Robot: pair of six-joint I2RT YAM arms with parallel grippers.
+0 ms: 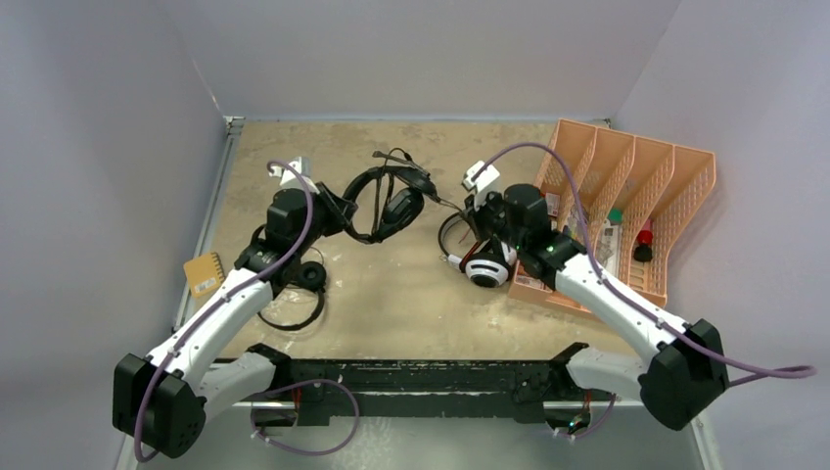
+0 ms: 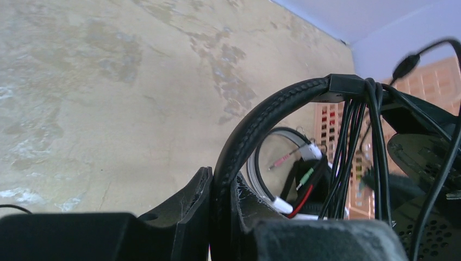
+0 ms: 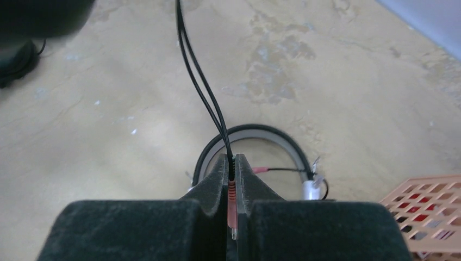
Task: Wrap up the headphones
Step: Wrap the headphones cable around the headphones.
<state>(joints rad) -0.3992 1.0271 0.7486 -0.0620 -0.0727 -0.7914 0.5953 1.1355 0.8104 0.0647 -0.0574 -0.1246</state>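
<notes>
Headband (image 2: pixel 272 109) of larger black headphones (image 1: pixel 401 209) clamped in left pincer (image 2: pixel 220 182), lower centre; we note right pincer (image 3: pixel 232 163) clenched on red cable plug (image 3: pixel 231 201).

In the top view the small black headphones (image 1: pixel 311 276) are partly covered by the left arm (image 1: pixel 210 323); the white-and-black headphones (image 1: pixel 486 269) are half hidden under the right arm (image 1: pixel 612 294); the cable (image 3: pixel 222 133) is cut off by the right wrist view's top edge; the contents of the orange rack (image 1: pixel 690 211) are too small to be identified.
</notes>
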